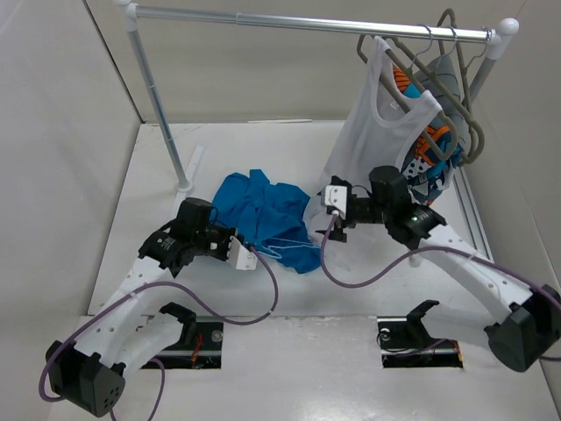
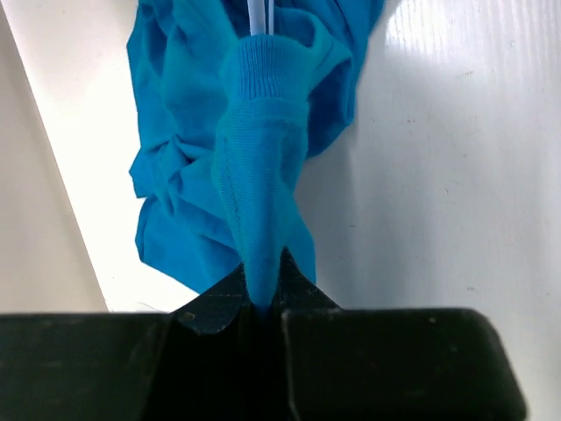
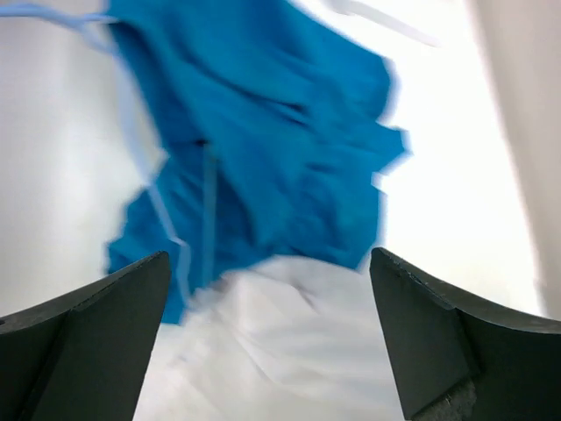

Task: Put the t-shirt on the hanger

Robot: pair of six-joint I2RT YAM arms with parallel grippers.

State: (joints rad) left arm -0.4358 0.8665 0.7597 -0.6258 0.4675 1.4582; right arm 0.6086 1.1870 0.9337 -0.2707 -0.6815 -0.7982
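Left fingers (image 2: 210, 307) clamp plain fabric of the crumpled blue t-shirt (image 1: 263, 210), lying on the table (image 1: 158, 175) with the hanger (image 2: 260, 16) poking into it. Right of the t-shirt, right fingers (image 3: 88, 324) gape, empty. A pull could drag the hanger out, or bunch fabric.

A crumpled t-shirt (image 1: 263, 215) lies on the white table (image 1: 223, 151).
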